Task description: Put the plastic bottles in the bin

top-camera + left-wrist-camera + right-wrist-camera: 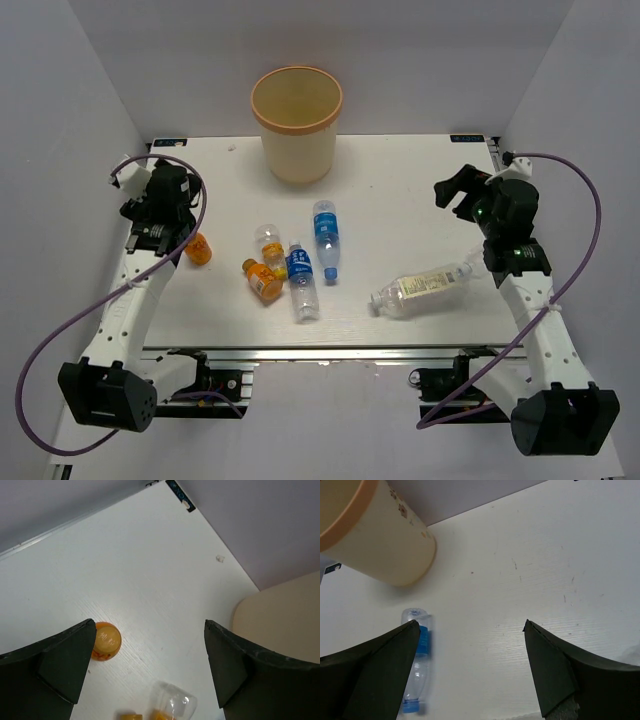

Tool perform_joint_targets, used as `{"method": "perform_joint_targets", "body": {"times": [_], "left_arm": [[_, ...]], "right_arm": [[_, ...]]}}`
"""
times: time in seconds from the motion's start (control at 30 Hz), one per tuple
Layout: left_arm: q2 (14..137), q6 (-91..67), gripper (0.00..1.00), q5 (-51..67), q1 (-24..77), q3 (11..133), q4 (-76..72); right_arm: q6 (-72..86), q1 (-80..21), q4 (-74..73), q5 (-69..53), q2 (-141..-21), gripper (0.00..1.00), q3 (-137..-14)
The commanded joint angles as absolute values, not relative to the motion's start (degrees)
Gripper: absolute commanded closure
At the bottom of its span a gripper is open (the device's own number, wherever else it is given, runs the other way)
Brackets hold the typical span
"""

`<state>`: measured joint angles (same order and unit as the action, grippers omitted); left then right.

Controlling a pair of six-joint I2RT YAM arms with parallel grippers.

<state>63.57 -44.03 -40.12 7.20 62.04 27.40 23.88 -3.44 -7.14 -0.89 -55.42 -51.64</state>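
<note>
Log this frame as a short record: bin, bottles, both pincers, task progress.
bin: upright, far side of table
orange bottles: three, on table
blue-label bottles: two, lying mid-table
large clear bottle: lying near right arm
left pincer: open, empty
right pincer: open, empty
progress: all six outside bin

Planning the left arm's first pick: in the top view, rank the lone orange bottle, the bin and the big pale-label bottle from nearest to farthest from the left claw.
1. Lone orange bottle: just beside the left claw, at the table's left side.
2. Bin: far edge, near the middle.
3. Big pale-label bottle: lying on the right side.
</note>
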Motion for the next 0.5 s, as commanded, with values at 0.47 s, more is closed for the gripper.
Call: {"method": "perform_joint_targets", "body": {"times": [0.47], "left_arm": [[75.5, -46.1, 0.02, -33.4, 6.0, 61.9, 40.4]], "right_arm": [[17.8, -3.3, 0.1, -11.7, -65.6, 0.11, -50.6]]}}
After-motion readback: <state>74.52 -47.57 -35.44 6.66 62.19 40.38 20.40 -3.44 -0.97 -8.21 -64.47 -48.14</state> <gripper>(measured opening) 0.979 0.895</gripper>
